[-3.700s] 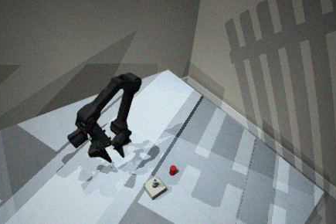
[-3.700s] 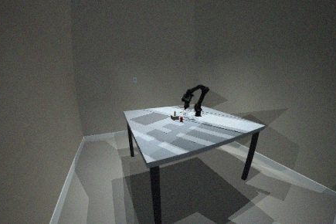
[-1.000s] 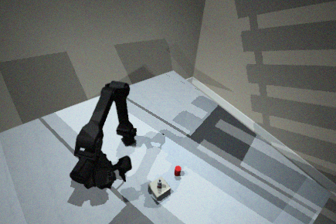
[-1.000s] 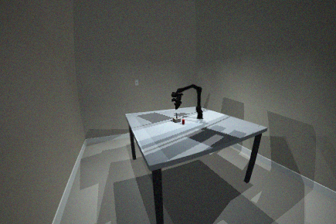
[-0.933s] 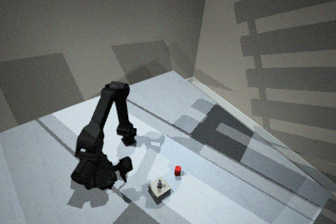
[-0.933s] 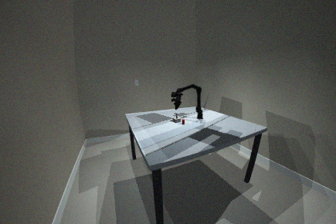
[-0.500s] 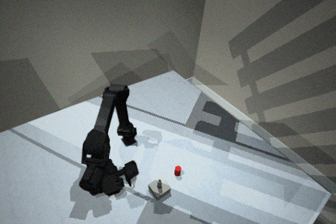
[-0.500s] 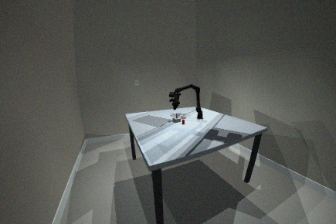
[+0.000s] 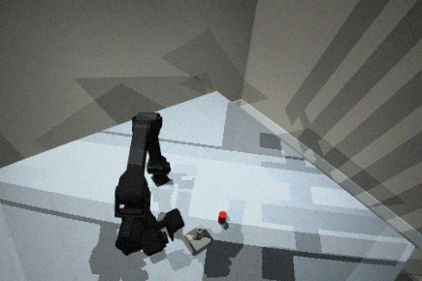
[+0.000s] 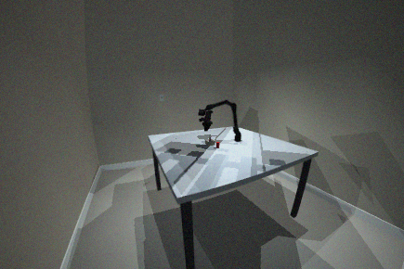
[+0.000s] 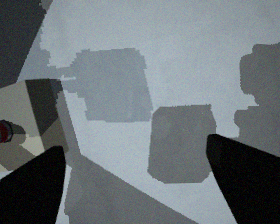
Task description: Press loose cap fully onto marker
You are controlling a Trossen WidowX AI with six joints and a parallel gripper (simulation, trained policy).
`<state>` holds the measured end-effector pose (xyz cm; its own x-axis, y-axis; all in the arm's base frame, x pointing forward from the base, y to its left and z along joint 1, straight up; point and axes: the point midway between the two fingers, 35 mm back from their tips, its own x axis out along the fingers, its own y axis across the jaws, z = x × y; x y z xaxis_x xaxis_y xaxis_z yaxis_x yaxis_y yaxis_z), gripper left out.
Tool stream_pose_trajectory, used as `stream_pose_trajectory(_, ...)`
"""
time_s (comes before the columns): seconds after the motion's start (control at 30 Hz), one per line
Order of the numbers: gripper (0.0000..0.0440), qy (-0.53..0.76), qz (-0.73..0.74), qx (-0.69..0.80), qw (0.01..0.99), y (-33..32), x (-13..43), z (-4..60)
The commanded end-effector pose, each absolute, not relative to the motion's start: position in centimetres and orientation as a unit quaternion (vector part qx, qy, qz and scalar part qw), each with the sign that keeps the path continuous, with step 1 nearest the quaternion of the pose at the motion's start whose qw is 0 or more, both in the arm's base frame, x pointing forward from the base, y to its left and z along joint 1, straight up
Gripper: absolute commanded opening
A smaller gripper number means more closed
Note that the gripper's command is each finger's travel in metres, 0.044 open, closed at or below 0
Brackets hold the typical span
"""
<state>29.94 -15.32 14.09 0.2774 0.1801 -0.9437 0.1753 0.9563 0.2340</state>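
Observation:
The red cap (image 9: 222,217) (image 10: 217,145) stands on the table, apart from the holder block, and is out of the wrist view. The pale holder block (image 9: 195,252) (image 11: 10,107) sits beside it, with the short grey marker (image 9: 199,233) (image 11: 2,131) upright in it. The marker shows a red band in the wrist view, and no cap is on it. My gripper (image 10: 206,129) (image 11: 136,150) is open, with nothing between its fingers. It hangs above the table, to the side of the block. In the wrist view the block is at the left edge, beyond the left finger.
The white table (image 9: 257,181) (image 10: 246,160) carries the arm's base (image 10: 238,137) behind the block. Its edges drop to the floor. Hard-edged shadows of the arm and other shapes cross the table top. Walls stand behind.

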Motion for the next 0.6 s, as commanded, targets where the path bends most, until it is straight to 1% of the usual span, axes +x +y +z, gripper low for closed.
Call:
stream_pose_trajectory(0.0,0.0320,0.606,0.001,0.145,0.782,-14.9,30.5,14.1)
stream_pose_trajectory(0.57,0.0322,0.628,0.007,0.127,0.767,-11.6,32.9,14.2)
